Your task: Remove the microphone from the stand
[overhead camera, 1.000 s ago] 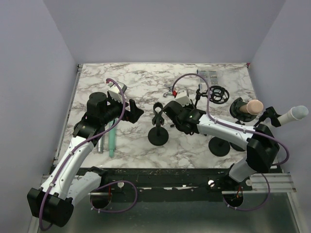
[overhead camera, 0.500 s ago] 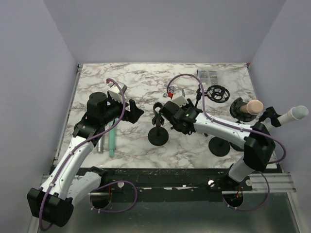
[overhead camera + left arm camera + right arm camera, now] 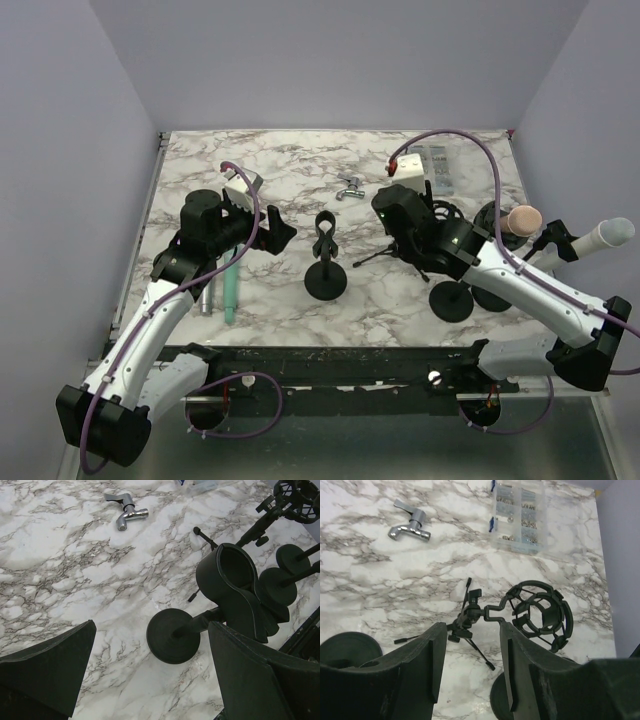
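**A:** Overhead first: the clip stand (image 3: 326, 272) is upright mid-table. The left gripper (image 3: 278, 232) hangs just to its left. The right gripper (image 3: 388, 205) is off to its right, nearer the far edge.

**B:** The left wrist view fills in the detail. The fingers (image 3: 50, 670) are spread wide with nothing between them, and the stand's cradle is right ahead, close to the right-hand finger.

**A:** And the microphone? Only the overhead shows it: a teal microphone (image 3: 230, 288) lying flat on the marble tabletop (image 3: 200, 170) near the left edge. It is partly under the left arm, with a silver cylinder (image 3: 207, 300) just beside it.

**B:** Over to the right wrist view: jaws parted, gripping nothing. Beyond them is a shock mount (image 3: 540, 612) on its little tripod. A chrome tap (image 3: 410, 525) and a clear parts box (image 3: 517, 515) sit toward the far edge.

**A:** From above, the right arm covers much of that shock mount. The overhead alone also catches a peach microphone (image 3: 522, 219) held in another stand near the right edge.

**B:** The tap turns up in all three views; the parts box only clearly in two.
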You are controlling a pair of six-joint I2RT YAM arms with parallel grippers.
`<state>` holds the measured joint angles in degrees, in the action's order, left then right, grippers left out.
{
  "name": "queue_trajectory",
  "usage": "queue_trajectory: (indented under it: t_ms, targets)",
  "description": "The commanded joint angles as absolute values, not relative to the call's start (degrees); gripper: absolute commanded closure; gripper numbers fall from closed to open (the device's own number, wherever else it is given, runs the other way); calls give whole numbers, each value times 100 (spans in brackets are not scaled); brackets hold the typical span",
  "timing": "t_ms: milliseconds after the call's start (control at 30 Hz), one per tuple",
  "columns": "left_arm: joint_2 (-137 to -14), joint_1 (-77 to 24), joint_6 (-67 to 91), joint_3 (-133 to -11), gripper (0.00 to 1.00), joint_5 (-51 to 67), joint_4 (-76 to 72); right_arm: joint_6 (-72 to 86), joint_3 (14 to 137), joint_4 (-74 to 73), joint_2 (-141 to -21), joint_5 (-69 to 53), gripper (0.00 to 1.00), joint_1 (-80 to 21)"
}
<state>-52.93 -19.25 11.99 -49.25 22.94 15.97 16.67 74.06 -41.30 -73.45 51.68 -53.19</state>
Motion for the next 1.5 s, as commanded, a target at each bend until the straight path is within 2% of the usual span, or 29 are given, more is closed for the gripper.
queue_trajectory:
  t_ms: [0, 100, 233, 400, 600, 900, 1133, 1233, 1467]
  targets:
    - [-5343, -1951, 1186, -5054, 1, 2338, 1566, 1713, 7848, -4026, -7266, 4940, 46, -5346]
    - [-5327, -1951, 1179, -5054, 2, 2308, 1573, 1651, 7970, -4017, -7341, 4945, 44, -5342]
    - [-5297, -1954, 1165, -5053, 1, 2285, 1570, 1743, 7888, -4043, -7461, 5138, 27, -5327]
    - [-5265, -1953, 1169, -5052, 1, 2302, 1554, 2195, 7642, -4025, -7532, 4970, 23, -5137]
    - [-5213, -1958, 1177, -5036, 1, 2281, 1544, 2916, 7204, -4111, -7682, 4531, 31, -4690]
    - [-5194, -1964, 1180, -5036, 1, 2303, 1546, 3255, 6395, -3473, -7607, 4298, 43, -4456]
    - [-5194, -1968, 1173, -5036, 1, 2294, 1540, 3415, 6224, -3341, -7734, 4328, 44, -4436]
    - [-5186, -1974, 1180, -5026, 1, 2294, 1529, 3352, 5870, -2878, -7651, 4447, 44, -4398]
    - [-5211, -1986, 1178, -5023, 1, 2294, 1522, 2921, 5401, -1757, -7563, 4554, 53, -4359]
